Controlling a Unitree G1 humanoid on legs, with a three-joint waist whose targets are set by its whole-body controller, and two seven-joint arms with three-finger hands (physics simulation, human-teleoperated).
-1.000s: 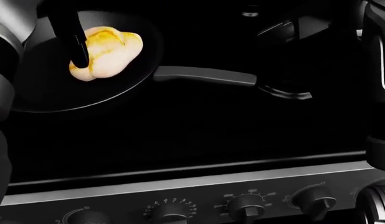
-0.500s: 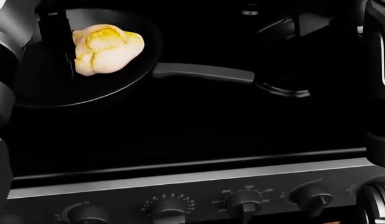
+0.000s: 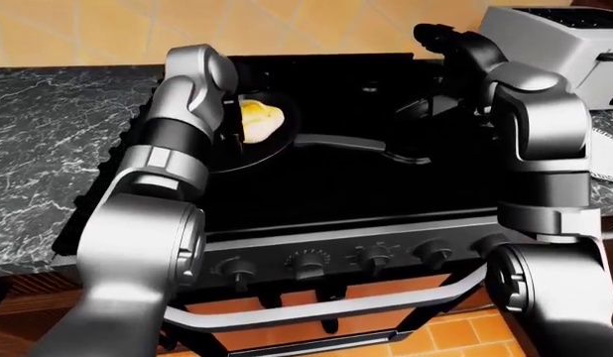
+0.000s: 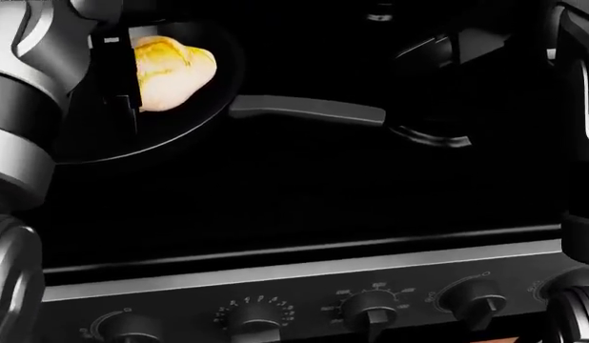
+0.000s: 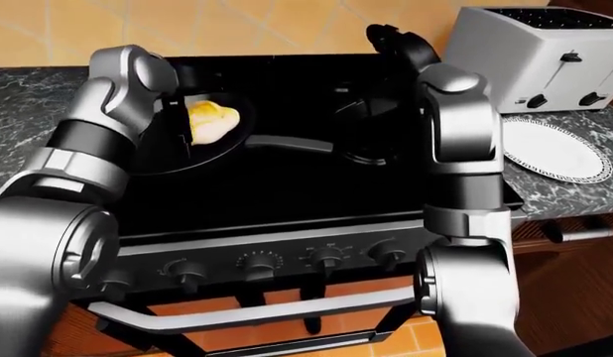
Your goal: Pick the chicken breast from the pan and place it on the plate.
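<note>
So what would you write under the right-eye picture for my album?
Robot's left hand reaches beside the chicken in the pan; plate waits.

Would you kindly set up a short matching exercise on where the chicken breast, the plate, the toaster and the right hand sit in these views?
Things:
1. chicken breast
2. plate
3. toaster
4. right hand

Places, by the right-eye view:
A. on the marble counter, right of the stove
B. in the black pan, beside the left hand
C. raised over the top edge of the stove
D. top right corner, above the plate

Pairs: 1-B, 2-A, 3-D, 4-C
</note>
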